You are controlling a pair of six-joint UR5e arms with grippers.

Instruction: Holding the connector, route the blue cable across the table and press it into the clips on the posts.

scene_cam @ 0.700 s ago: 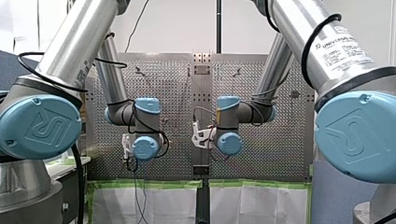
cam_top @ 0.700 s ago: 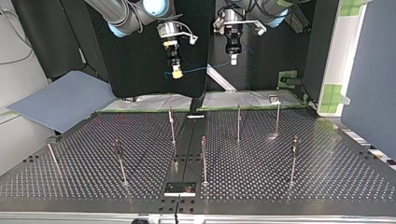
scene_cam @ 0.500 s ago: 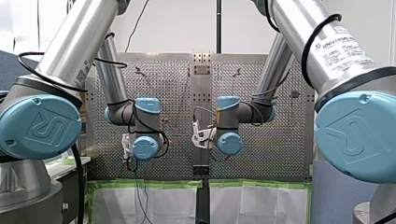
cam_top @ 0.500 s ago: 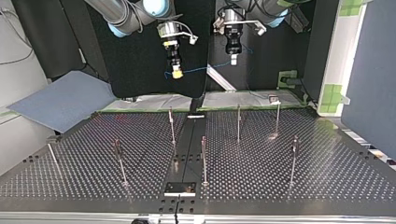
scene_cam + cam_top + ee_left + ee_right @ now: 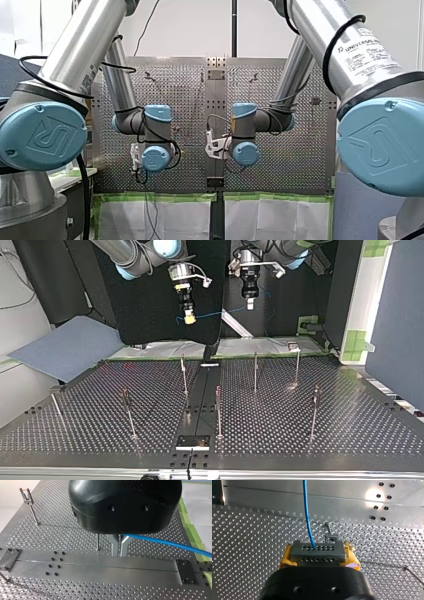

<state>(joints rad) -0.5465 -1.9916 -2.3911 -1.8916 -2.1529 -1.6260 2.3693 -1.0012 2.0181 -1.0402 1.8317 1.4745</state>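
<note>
My right hand (image 5: 319, 555) clamped the grey perforated connector (image 5: 317, 551) between its yellow pads (image 5: 286, 558); the thin blue cable (image 5: 307, 510) ran ahead from it to my left hand (image 5: 119, 547), metal fingers (image 5: 114, 545) pinched shut around it.

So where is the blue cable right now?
In the top view the blue cable hangs near the top middle, strung from the connector in my right gripper to my left gripper, above the table and touching none of the posts.
</note>
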